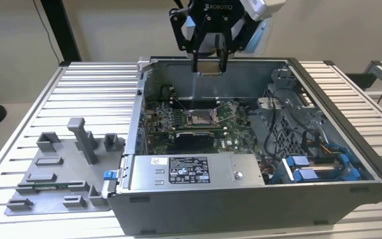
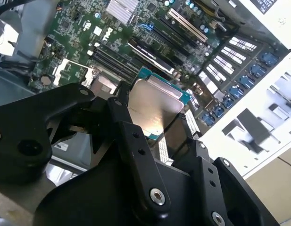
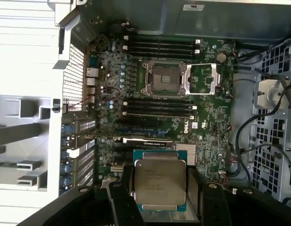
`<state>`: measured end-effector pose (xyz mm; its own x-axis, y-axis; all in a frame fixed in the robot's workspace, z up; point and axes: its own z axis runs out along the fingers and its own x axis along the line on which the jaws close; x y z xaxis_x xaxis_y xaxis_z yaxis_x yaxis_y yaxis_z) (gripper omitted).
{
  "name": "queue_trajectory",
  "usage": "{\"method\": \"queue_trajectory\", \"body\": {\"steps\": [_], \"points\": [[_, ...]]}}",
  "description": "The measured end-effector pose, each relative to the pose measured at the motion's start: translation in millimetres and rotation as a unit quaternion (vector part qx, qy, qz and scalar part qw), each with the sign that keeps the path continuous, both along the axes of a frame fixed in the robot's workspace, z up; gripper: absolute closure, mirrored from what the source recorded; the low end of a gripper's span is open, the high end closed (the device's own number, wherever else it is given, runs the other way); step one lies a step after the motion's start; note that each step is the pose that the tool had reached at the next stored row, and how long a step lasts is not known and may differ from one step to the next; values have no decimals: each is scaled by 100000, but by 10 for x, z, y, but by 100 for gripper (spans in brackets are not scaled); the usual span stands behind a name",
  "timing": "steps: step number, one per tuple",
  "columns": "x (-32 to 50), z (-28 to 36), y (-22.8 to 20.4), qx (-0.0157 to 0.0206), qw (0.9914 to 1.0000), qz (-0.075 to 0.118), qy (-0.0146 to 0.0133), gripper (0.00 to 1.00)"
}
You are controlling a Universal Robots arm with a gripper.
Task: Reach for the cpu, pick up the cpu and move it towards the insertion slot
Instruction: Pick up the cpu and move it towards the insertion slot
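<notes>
Exterior view: claw (image 1: 209, 68) clamps the cpu (image 1: 210, 68) above the open computer case (image 1: 350, 144).

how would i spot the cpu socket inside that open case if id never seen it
Start at the open computer case on the slatted table and look down at the green circuit board on its floor. Near the middle of the board sits the insertion slot, a square silver metal frame with a dark centre, its hinged plate swung open beside it. The neighbouring slots are long, narrow black strips; this is the only square, metal-framed one.
</notes>
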<state>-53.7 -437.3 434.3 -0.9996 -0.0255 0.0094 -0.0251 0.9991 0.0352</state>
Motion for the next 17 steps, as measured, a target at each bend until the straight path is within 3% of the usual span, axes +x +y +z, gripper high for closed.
{"method": "queue_trajectory", "body": {"steps": [13, 17], "points": [[32, -9, 93, 1, 100000, -13, -1, 100], [41, -16, 207, -5, 100000, -4, 1, 100]]}}
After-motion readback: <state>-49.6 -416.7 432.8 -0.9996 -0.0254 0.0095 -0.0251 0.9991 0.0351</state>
